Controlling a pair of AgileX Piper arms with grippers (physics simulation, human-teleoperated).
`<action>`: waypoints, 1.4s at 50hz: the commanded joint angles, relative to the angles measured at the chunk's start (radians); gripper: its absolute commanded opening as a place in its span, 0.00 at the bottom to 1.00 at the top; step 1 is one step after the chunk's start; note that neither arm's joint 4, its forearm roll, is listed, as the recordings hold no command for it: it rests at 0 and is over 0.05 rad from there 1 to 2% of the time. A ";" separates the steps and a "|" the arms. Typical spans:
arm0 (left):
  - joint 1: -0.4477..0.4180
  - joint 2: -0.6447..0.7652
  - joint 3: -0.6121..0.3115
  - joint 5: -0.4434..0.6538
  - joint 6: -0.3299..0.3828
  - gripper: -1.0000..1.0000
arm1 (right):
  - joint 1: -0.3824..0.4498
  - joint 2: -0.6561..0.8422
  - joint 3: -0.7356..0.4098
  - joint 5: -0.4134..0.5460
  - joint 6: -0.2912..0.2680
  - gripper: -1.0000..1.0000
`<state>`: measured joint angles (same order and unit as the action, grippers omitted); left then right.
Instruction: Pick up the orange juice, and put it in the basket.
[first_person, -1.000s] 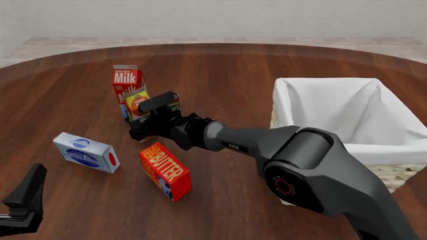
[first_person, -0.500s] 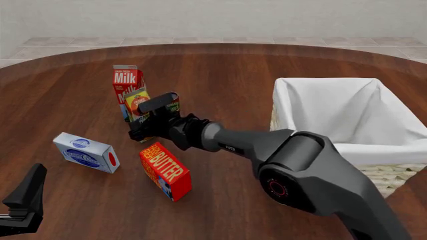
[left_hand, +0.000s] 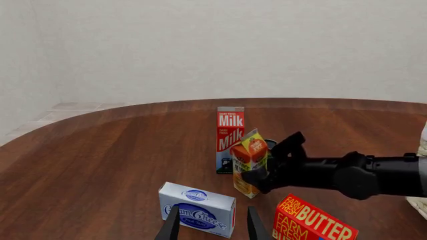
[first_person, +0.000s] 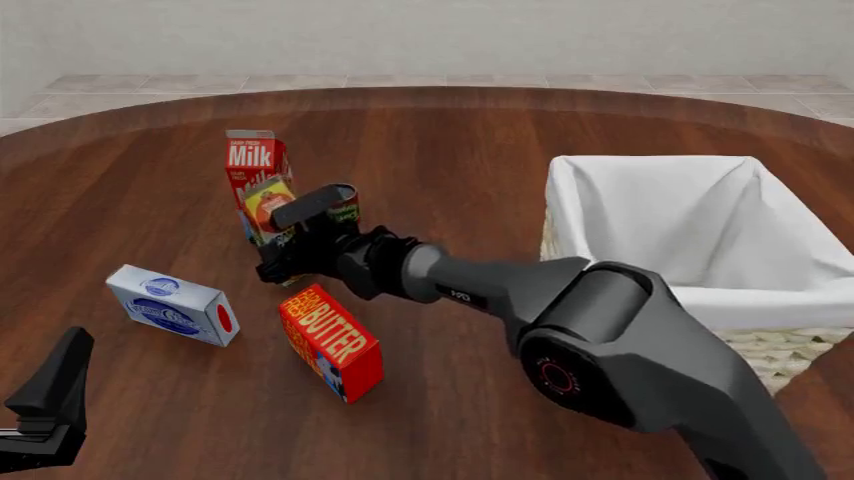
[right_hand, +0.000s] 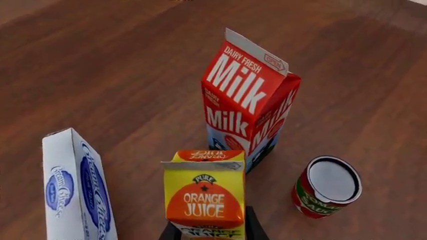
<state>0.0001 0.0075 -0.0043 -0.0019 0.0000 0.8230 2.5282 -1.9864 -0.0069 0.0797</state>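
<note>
Gable-top orange juice (right_hand: 203, 196) between right jaws

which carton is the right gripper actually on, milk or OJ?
The orange juice, the shorter yellow-and-orange carton, sits tilted between the right gripper fingers. The taller red-and-white milk carton stands untouched just behind it.

Glossy wood table (first_person: 467, 150); printed card orange juice (right_hand: 203, 197); white cloth-lined wicker basket (first_person: 787, 350)

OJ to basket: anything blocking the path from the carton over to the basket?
Nothing visible does. The right gripper is shut on the orange juice, tilted in front of the milk carton. The table between it and the basket is bare; the butter box lies nearer the camera.
</note>
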 joint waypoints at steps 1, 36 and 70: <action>0.000 0.000 0.000 0.000 0.000 1.00 | 0.003 -0.045 0.030 -0.010 0.000 0.00; 0.000 0.000 0.000 0.000 0.000 1.00 | 0.014 -0.447 0.346 -0.041 0.022 0.00; 0.000 0.000 0.000 0.000 0.000 1.00 | -0.001 -0.689 0.490 0.028 -0.027 0.00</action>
<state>0.0000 0.0075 -0.0043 -0.0019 0.0000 0.8400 1.9142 -1.5303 0.0010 0.0437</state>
